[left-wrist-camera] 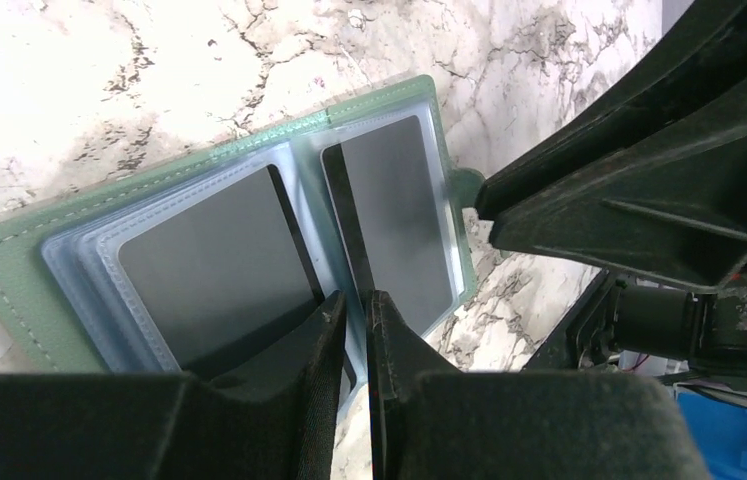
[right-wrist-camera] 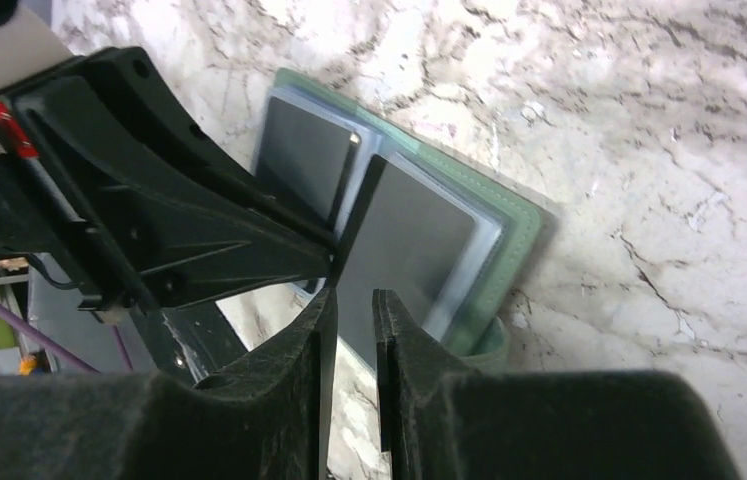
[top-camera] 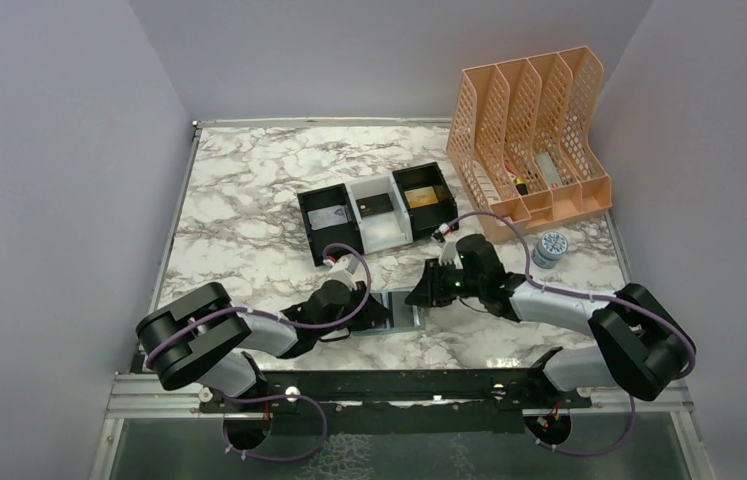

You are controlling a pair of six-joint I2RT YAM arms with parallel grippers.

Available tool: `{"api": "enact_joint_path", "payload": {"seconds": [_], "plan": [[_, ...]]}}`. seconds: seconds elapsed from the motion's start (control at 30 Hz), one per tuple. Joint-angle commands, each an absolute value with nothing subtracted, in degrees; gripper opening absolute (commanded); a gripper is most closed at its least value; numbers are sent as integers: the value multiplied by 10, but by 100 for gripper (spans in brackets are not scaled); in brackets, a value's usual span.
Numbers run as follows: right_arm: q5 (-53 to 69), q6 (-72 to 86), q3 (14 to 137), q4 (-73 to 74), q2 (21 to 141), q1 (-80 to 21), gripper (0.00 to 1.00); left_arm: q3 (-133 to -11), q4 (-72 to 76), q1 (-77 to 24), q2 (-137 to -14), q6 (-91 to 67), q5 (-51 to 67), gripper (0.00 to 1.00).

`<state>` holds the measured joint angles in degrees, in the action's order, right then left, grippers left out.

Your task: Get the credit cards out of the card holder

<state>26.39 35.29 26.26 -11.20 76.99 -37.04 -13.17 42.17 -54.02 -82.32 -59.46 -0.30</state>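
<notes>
The sage-green card holder (left-wrist-camera: 9,270) lies open on the marble between both grippers (top-camera: 401,310). Its blue-grey pockets hold a dark card on the left half (left-wrist-camera: 219,260) and another on the right half (left-wrist-camera: 399,220). A dark stripe on one card (left-wrist-camera: 344,215) runs along the fold towards my left gripper (left-wrist-camera: 354,305), whose jaws are a thin slit apart, nothing between them. My right gripper (right-wrist-camera: 352,300) hovers over the holder's tab side, jaws slightly apart, nothing between them. Both cards show flat in their pockets in the right wrist view (right-wrist-camera: 409,240).
A black-and-white three-compartment tray (top-camera: 379,215) stands behind the holder. A peach mesh file organiser (top-camera: 534,135) stands at the back right, with a small round jar (top-camera: 552,247) in front of it. The two grippers nearly touch over the holder.
</notes>
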Motion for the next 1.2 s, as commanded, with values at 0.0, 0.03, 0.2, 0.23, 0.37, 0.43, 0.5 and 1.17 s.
{"api": "enact_joint_path", "payload": {"seconds": [0.0,0.03,0.2,0.23,0.37,0.43,0.5,1.17], "plan": [[252,340,273,-75,789,-370,21,-136,426,-540,-840,-592,0,19],[249,339,273,-76,798,-370,21,-137,426,-540,-840,-592,-1,20],[238,334,277,-84,853,-370,21,-138,426,-540,-847,-596,-3,25],[210,332,282,-66,859,-370,21,-137,426,-540,-849,-596,-4,26],[140,322,287,-18,861,-370,20,-134,426,-540,-851,-597,-12,30],[140,324,281,-24,854,-369,20,-134,426,-540,-857,-597,-17,31],[150,325,276,-35,855,-370,20,-137,426,-540,-867,-600,-18,31],[156,324,262,-68,883,-370,19,-120,444,-541,-862,-630,-52,0]]}}
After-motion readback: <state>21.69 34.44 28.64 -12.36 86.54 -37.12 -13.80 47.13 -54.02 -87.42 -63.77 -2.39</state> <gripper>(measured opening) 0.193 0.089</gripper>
